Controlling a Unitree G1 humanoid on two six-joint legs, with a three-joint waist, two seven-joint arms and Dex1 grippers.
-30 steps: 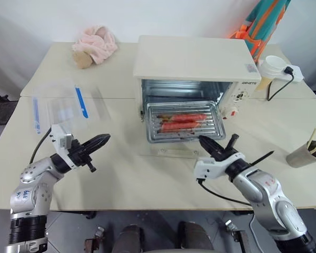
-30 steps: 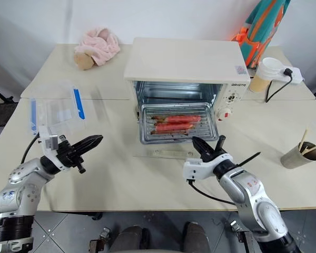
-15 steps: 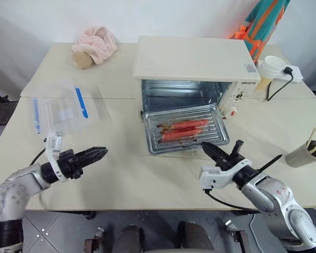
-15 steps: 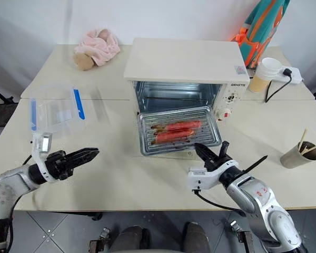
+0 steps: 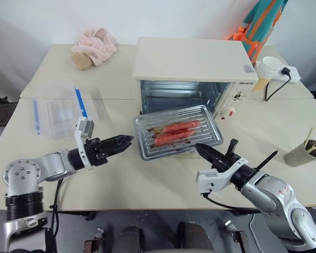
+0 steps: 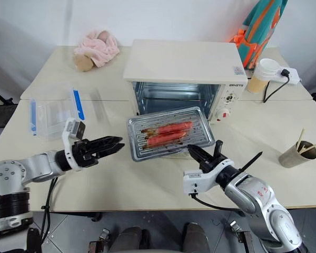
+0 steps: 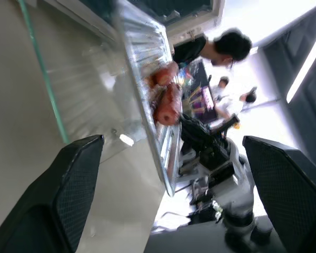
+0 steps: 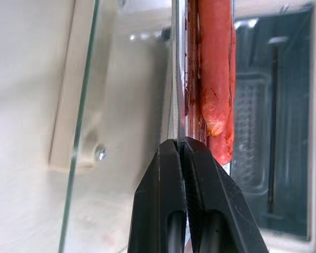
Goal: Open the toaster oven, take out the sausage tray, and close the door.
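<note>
Sausage tray (image 5: 178, 138) near rim hides between pinching right fingers (image 8: 163, 174).

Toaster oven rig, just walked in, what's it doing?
The toaster oven stands with its glass door folded down flat on the table. The right claw is shut on the front rim of the sausage tray, which is mostly out of the oven and over the door, with red sausages on it. The left claw is open, pointing at the tray's left edge without touching it. Closing the door is not yet done.
</note>
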